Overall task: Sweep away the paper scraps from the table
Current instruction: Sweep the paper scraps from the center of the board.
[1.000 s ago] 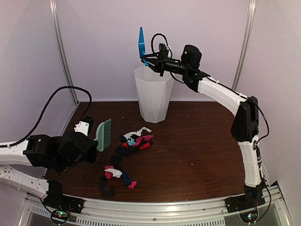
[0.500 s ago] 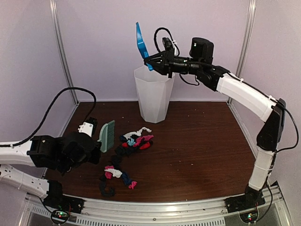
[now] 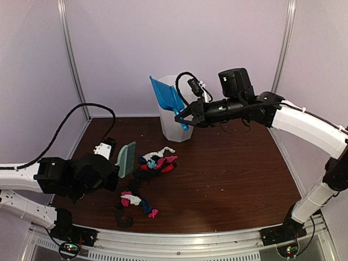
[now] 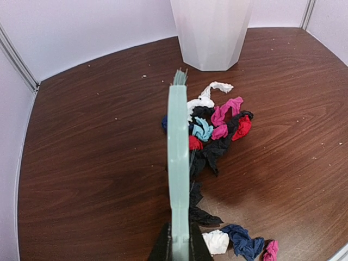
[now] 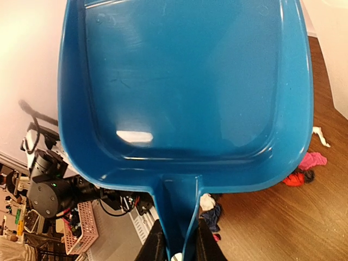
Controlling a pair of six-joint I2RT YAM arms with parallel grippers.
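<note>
Nearest the arms, past the metal rail (image 3: 179, 239), the paper scraps (image 3: 155, 163) lie left of centre on the table (image 3: 239, 174) in two loose heaps. One sits at about 7 o'clock from the table's middle. The larger is just beyond it, around 9 o'clock, with a white strip trailing toward 12. The left gripper (image 4: 179, 246) is clenched on the handle of the mint-green hand brush (image 4: 178, 147), which stands edge-on at 9 o'clock of the larger heap, its bristles pointing toward the scraps. Whether they touch the wood cannot be told. Farther off, the right gripper (image 5: 176, 243) is clamped on the handle of the blue dustpan (image 5: 185, 87), held in the air with nothing in it, in front of the white bin (image 4: 212, 32) that stands at 12 o'clock from the scraps. The scraps look very light, soft and crinkled, likely to snag in the bristles or skitter away. They are best not pinched but pushed from the heap's 9 o'clock edge in short strokes, with the pan's lip flat on the table.
</note>
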